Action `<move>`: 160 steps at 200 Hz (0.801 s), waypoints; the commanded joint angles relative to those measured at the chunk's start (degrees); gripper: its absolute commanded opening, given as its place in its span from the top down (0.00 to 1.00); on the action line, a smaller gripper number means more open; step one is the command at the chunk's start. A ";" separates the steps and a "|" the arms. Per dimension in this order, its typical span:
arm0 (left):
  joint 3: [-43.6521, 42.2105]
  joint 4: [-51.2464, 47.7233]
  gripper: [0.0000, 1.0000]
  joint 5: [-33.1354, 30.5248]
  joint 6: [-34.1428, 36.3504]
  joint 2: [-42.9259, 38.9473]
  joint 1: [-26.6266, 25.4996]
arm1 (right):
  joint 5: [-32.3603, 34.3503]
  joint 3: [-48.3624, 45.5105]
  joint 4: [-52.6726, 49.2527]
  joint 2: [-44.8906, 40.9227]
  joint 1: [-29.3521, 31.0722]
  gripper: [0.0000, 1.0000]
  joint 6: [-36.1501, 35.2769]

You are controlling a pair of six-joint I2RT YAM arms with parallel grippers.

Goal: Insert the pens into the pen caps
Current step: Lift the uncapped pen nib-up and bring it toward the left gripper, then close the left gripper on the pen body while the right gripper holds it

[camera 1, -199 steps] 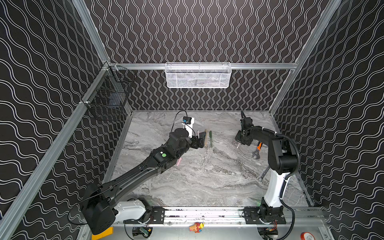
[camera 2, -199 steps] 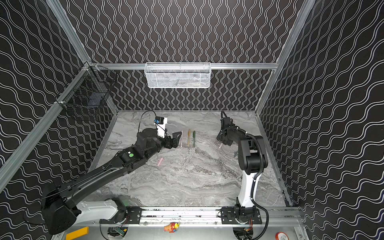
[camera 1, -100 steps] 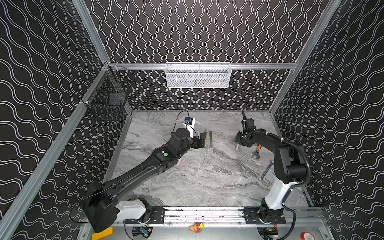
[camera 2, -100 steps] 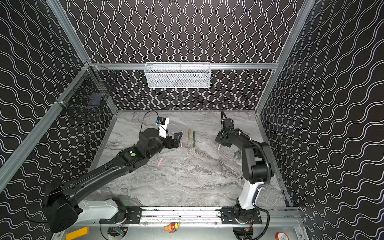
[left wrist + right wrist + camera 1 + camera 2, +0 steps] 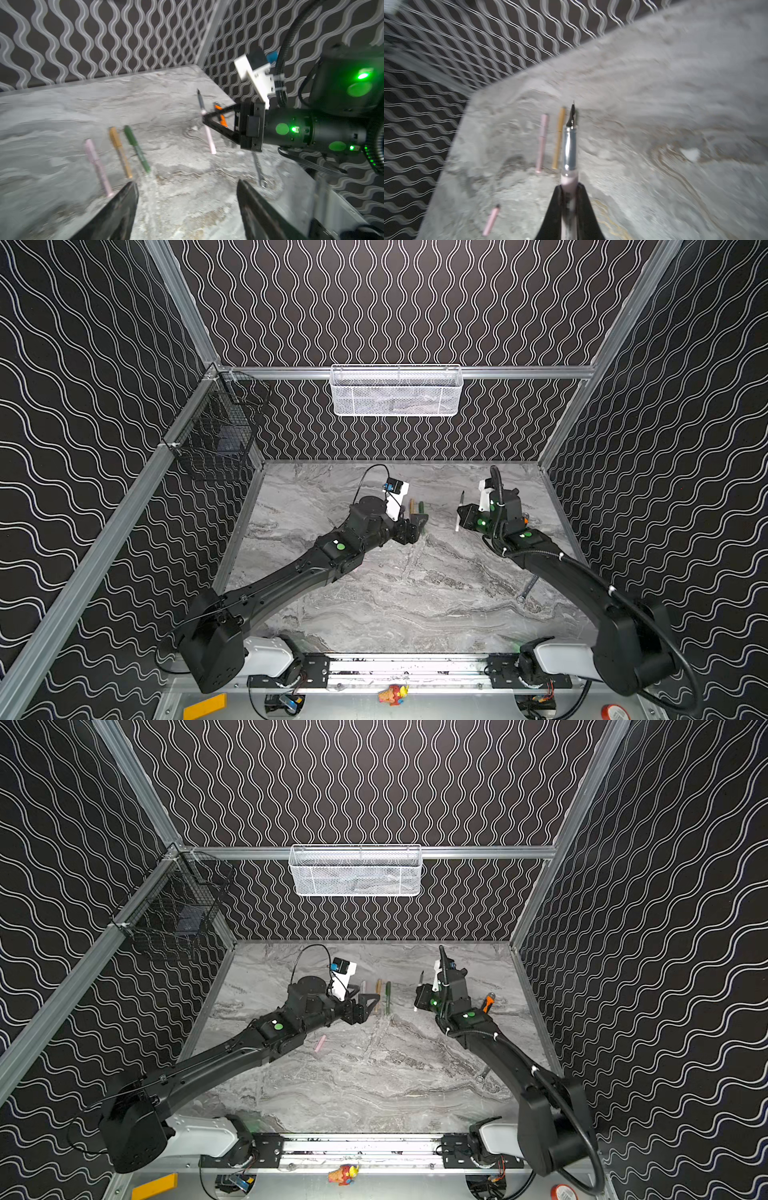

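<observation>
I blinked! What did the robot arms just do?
The right end effector, shut on the uncapped pale pink pen, and the open left end effector edged closer together; the right elbow rose. The three capped pens and short pink cap stayed.

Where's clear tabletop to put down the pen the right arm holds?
Bare: front middle of the table, between the pink cap and the spanner; the strip by the back wall. Crowded: around the capped pens beside the left tool.
</observation>
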 commanded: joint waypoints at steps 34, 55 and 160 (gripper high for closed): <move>-1.90 14.18 0.34 19.92 -4.15 1.77 0.76 | -5.57 -1.74 10.13 -7.77 4.27 0.91 3.24; -2.12 18.41 0.38 25.54 -7.36 3.04 2.02 | -7.19 -2.93 11.79 -9.38 7.02 0.91 3.11; -0.54 21.74 0.52 32.54 -10.70 8.23 3.77 | -9.99 -5.03 14.84 -11.69 9.05 0.91 4.67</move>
